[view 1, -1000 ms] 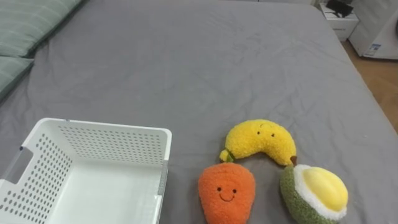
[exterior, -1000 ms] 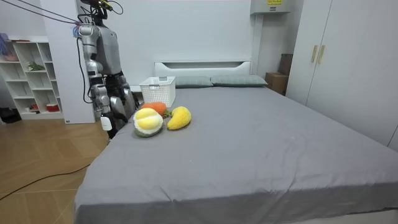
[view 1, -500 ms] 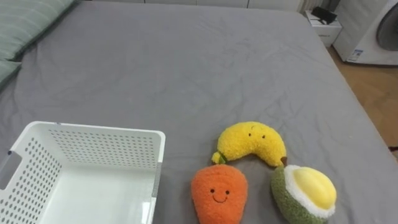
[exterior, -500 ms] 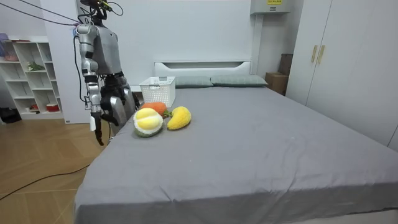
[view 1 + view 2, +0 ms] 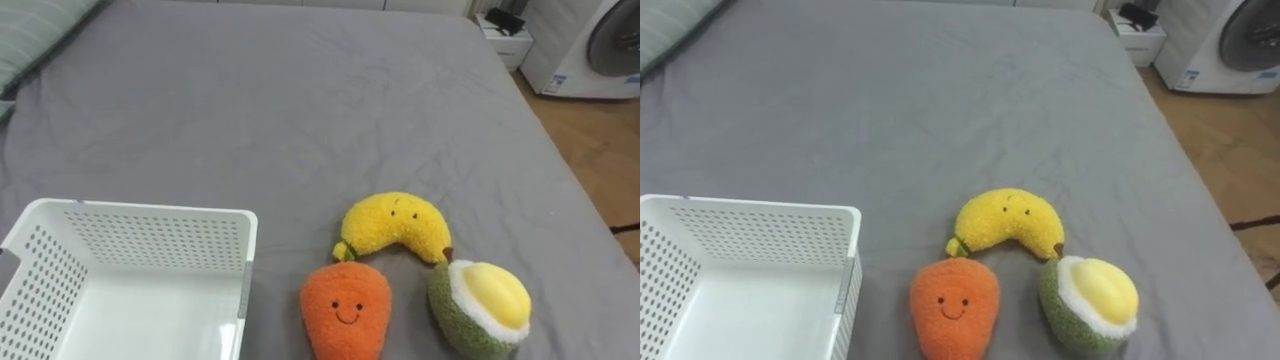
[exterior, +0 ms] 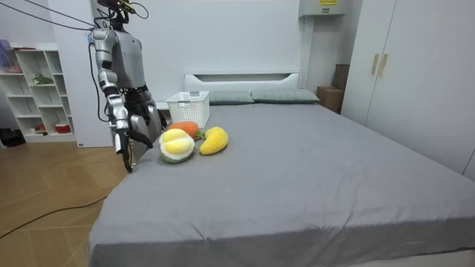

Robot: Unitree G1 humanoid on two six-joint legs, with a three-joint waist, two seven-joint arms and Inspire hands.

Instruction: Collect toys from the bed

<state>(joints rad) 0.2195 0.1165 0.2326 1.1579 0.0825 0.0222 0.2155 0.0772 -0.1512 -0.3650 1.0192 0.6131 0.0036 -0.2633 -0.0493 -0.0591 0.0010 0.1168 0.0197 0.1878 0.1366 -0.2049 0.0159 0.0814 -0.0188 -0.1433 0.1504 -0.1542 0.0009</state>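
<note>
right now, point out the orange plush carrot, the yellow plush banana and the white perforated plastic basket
orange plush carrot point(image 5: 346, 312): left eye view, on its smiling face
yellow plush banana point(image 5: 395, 225): left eye view, middle of its curved body
white perforated plastic basket point(image 5: 150, 238): left eye view, on its far wall

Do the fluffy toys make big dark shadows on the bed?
No: in the left eye view the orange plush carrot, yellow plush banana and green-and-yellow plush fruit cast only thin soft shadows on the grey bedsheet; in the room view that bedsheet is evenly lit.
</note>
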